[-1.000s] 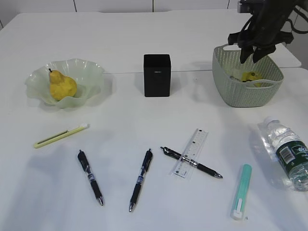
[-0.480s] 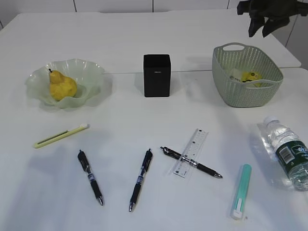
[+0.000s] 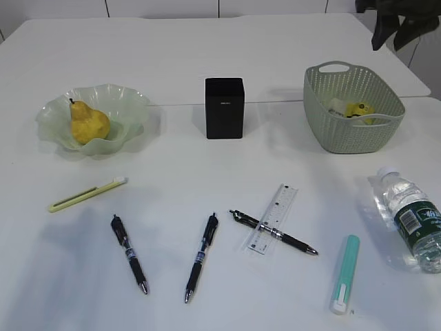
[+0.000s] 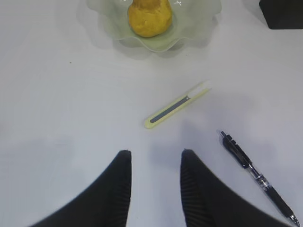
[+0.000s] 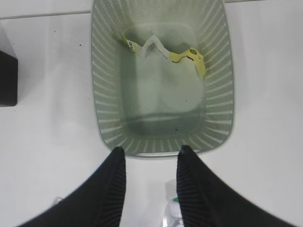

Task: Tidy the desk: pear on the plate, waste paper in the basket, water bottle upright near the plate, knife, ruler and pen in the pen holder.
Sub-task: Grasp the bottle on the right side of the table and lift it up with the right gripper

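The yellow pear [image 3: 88, 124] rests in the pale green plate [image 3: 122, 101]. Crumpled waste paper [image 5: 163, 52] lies inside the sage-green basket [image 3: 353, 134]. High above the basket's far side hangs my right gripper [image 3: 398, 31], open and empty [image 5: 150, 149]. The water bottle [image 3: 412, 219] lies on its side at the right. The clear ruler [image 3: 274, 218] sits on one black pen [image 3: 275, 234], with two more pens [image 3: 201, 256] to the left. A yellow-green knife [image 4: 177, 104] lies ahead of my open, empty left gripper [image 4: 155, 153]. The black pen holder [image 3: 224, 108] stands mid-table.
A teal slim cutter-like tool [image 3: 344, 274] lies near the front right, beside the bottle. The leftmost pen [image 3: 129, 254] also shows in the left wrist view as the pen [image 4: 258, 177]. The desk's back edge runs behind the basket.
My right gripper has risen out of the basket and drawn up and to the right, leaving the waste paper inside. Nothing else has moved.
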